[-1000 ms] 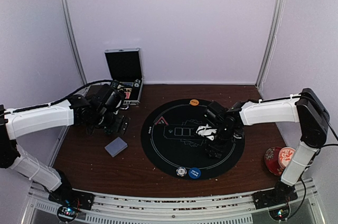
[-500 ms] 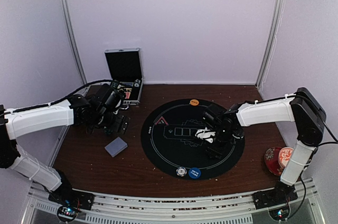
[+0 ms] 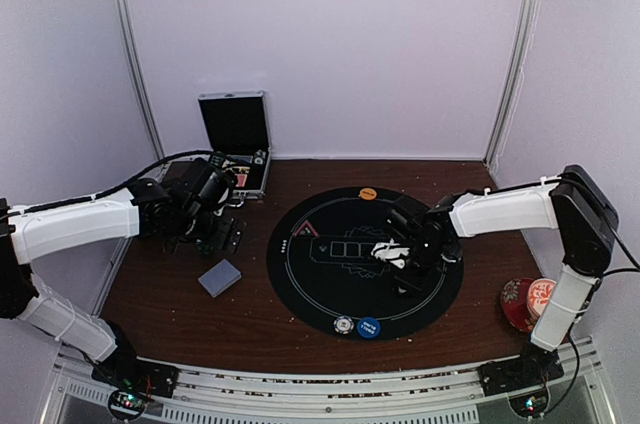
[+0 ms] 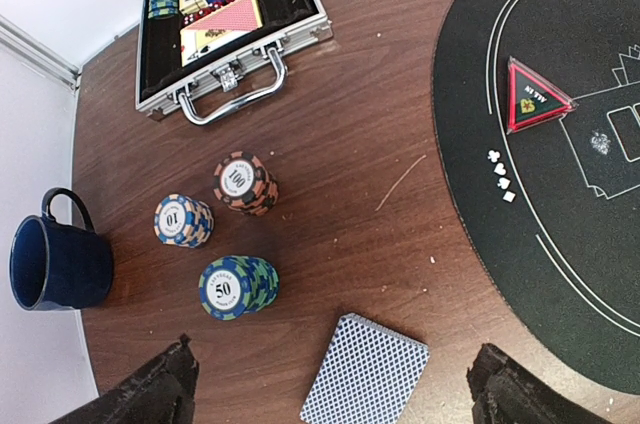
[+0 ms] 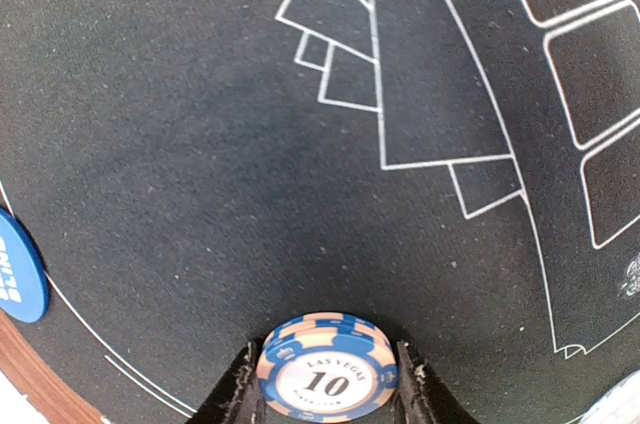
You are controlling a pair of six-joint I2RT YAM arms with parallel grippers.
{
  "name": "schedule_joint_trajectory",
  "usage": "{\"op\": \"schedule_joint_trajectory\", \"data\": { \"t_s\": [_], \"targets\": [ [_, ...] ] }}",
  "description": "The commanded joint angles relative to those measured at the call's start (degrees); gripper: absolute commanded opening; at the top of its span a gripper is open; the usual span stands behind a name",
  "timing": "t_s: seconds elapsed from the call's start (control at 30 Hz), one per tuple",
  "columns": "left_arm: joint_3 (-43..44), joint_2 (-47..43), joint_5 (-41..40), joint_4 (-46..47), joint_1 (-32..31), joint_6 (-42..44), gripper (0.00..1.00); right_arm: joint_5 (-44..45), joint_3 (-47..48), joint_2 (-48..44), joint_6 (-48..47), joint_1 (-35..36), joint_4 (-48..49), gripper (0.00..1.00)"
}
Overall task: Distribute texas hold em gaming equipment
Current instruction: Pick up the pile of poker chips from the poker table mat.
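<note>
Narrowed from the wide spread of a second ago, the right pincer [image 5: 325, 392] now has its dark fingers [image 5: 240, 394] pressed against either side of a short stack of blue-and-peach poker chips [image 5: 326, 374] marked 10. Its arm has also drawn a little inward over the round black felt mat [image 3: 320, 289]. The left arm has not shifted.

That stack lies on the mat's right half, inside the white ring line, with a blue round button disc [image 5: 14, 272] well apart at the mat's near rim. Whether the chips rest on the felt or hang just above it I cannot tell. The left pincer [image 4: 338, 394] hovers wide and empty off the mat's left edge, above a grey-blue-backed deck of cards [image 4: 365, 382] and three more chip stacks [image 4: 238, 184] on the brown wooden desk [image 4: 360, 144].

As I judge it, the risk lies in the grip. The fingers meet only round rims, so a squeeze slightly off centre could squirt the stack forward. A hold that catches just the upper chips would leave the lower ones behind or spill them across the mat.
</note>
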Motion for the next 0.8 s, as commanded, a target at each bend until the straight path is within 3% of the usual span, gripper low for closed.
{"op": "schedule_joint_trajectory", "data": {
  "t_s": [0.0,0.5,0.77],
  "targets": [
    [-0.1,-0.5,0.1,2.5,0.4,0.1,0.98,0.7,-1.7,-1.3,0.4,-2.8,-1.1,0.22],
    [-0.1,0.0,1.5,2.5,0.5,0.0,0.98,3.7,-5.6,-11.0,0.6,-13.6,-0.6,0.17],
    [-0.2,-0.1,1.9,2.5,0.5,0.0,0.98,5.9,-6.6,-14.7,-6.1,-15.9,-2.7,0.17]
  ]
}}
